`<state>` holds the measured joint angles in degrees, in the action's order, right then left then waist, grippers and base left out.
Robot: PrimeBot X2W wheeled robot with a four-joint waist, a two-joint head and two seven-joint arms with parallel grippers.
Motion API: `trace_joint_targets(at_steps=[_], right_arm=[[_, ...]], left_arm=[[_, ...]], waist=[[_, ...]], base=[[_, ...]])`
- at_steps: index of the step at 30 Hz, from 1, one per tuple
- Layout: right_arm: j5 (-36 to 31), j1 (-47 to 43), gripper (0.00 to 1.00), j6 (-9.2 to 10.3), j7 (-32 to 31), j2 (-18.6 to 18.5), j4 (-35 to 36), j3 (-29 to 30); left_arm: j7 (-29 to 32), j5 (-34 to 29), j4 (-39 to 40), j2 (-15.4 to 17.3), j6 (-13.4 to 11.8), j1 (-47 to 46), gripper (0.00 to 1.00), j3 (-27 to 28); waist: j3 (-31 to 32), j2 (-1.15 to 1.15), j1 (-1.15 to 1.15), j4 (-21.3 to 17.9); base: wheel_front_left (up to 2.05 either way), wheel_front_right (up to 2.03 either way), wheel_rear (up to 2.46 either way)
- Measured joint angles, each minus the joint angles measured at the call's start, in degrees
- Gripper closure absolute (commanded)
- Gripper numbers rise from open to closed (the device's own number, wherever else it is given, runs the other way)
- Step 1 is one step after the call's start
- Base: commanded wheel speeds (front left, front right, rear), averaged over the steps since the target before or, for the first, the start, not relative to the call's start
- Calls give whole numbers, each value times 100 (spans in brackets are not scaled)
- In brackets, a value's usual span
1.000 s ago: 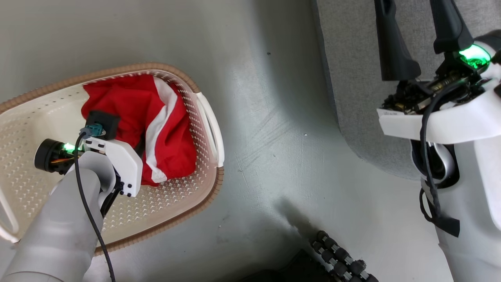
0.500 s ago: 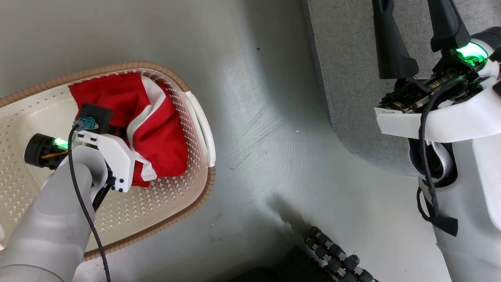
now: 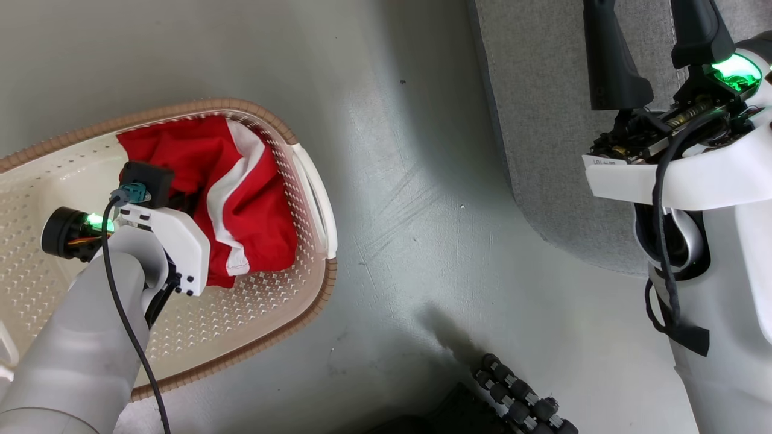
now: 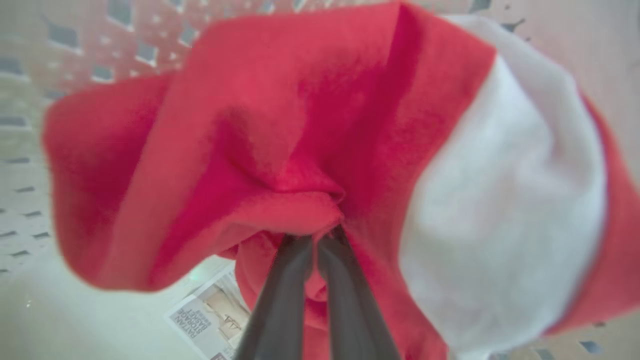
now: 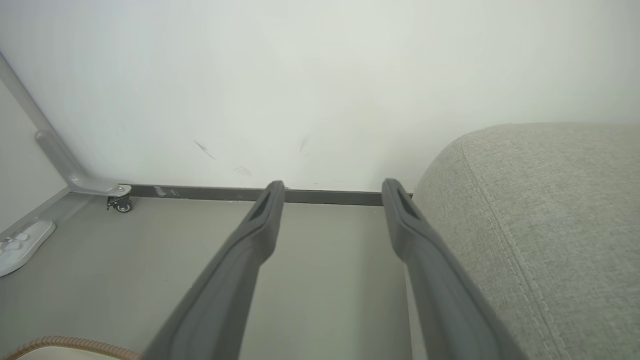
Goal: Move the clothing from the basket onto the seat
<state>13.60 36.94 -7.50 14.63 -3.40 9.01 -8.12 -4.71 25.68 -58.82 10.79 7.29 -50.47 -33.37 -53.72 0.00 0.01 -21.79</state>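
Note:
The clothing [image 3: 241, 199] is a red garment with a white stripe, bunched in the right end of the cream perforated basket [image 3: 313, 181]. My left wrist [image 3: 172, 241] hangs over it and hides the fingers in the head view. In the left wrist view my left gripper [image 4: 316, 239] is shut on a pinched fold of the red clothing [image 4: 260, 140], with the basket's paper label [image 4: 205, 315] below. My right gripper [image 3: 654, 24] stands open over the grey seat [image 3: 543, 120]. Nothing lies between its fingers [image 5: 333, 187], and the seat [image 5: 540, 225] is at its right.
Grey floor [image 3: 422, 211] separates the basket from the seat's rounded corner. My base's dark roller wheel [image 3: 518, 398] sits at the bottom centre. Ahead of the right gripper stand a white wall, a grey frame leg on a caster [image 5: 120, 202] and a flat white object [image 5: 20, 245].
My left gripper has gone from open to shut on the red clothing, and the fabric has bunched and shifted slightly. The camera moved a little. The right gripper stays open.

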Motion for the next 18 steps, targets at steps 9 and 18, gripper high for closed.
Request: trace_joint_targets(at_steps=[9, 18], right_arm=[[-7, 134, 0, 0, 0, 1, 2, 46], [-8, 135, 0, 0, 0, 1, -47, 155]], left_arm=[[-354, 166, 102, 3, 0, 1, 100, -104], [-626, 356, 245, 0, 0, 46, 100, -282]], waist=[[152, 0, 0, 85], [373, 0, 0, 176]], base=[[0, 0, 0], [0, 0, 0]])
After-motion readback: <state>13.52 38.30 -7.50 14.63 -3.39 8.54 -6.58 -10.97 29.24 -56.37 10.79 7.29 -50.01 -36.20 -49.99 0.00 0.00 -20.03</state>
